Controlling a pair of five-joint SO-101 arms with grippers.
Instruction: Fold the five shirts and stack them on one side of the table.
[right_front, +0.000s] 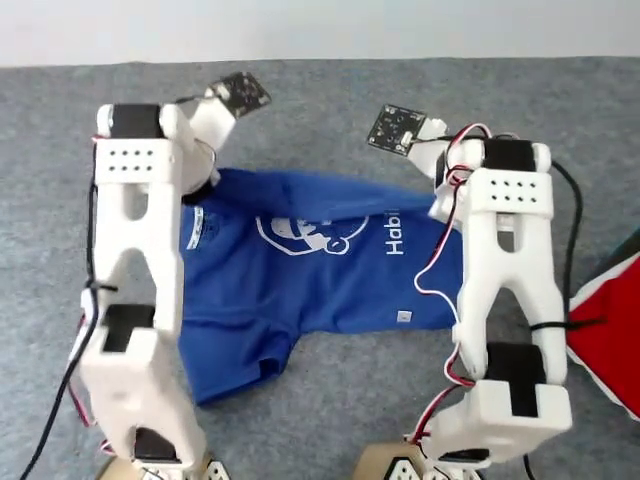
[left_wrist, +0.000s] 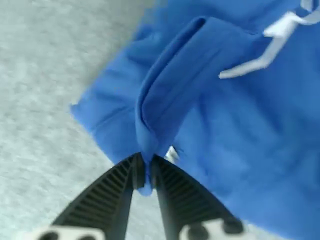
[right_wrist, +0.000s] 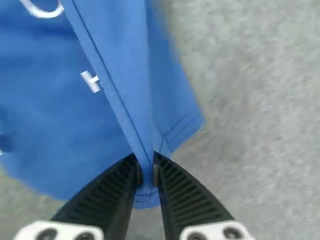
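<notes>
A blue shirt (right_front: 310, 270) with a white print lies spread on the grey table between the two arms, one sleeve near the front. My left gripper (left_wrist: 143, 175) is shut on a raised fold of the blue shirt (left_wrist: 225, 130) near its collar end, where a white label shows. My right gripper (right_wrist: 145, 172) is shut on the hem edge of the blue shirt (right_wrist: 75, 115), pinching a ridge of cloth. In the high view the left arm (right_front: 135, 250) stands over the shirt's left end and the right arm (right_front: 505, 260) over its right end.
A red garment (right_front: 610, 335) with a white and dark edge lies at the table's right edge. Grey table surface (right_front: 330, 110) stretches beyond the shirt to the back, and more (right_front: 340, 420) lies in front between the arm bases.
</notes>
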